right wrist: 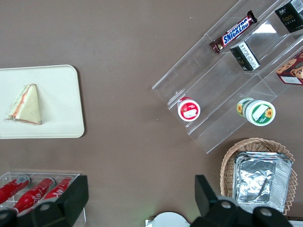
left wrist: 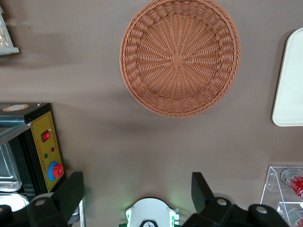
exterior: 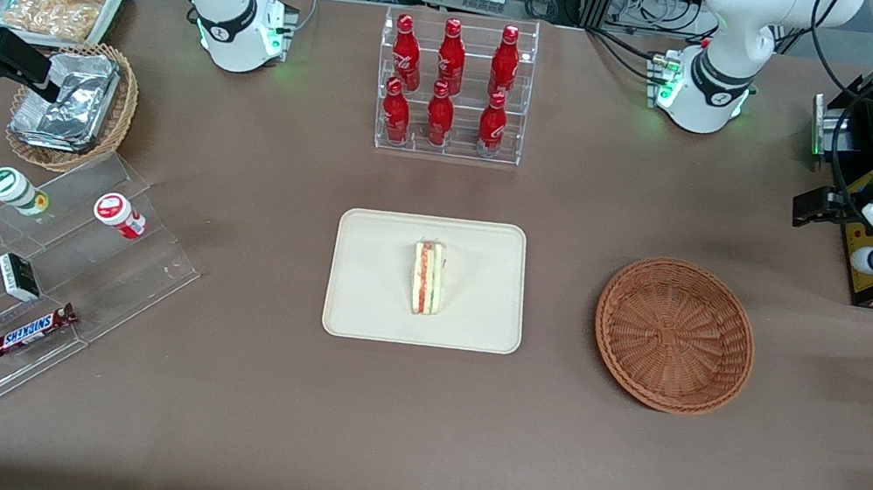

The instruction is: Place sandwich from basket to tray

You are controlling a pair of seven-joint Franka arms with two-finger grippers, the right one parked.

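I log the basket as reddish-brown woven wicker, rough and matt, and the tray as smooth cream plastic carrying the sandwich of soft pale bread. The bench wears matt brown cloth. My end effector, spread wide above it, has matt black fingers.

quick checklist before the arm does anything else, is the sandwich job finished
1. Triangular white-bread sandwich lies on the flat cream rectangular tray: ok.
2. Sandwich sits inside the tray's rim, not overhanging: ok.
3. Round reddish-brown wicker basket holds nothing: ok.
4. Left end effector open, nothing between its fingers: ok.
5. End effector is raised above the table toward the working arm's end, apart from basket and tray: ok.
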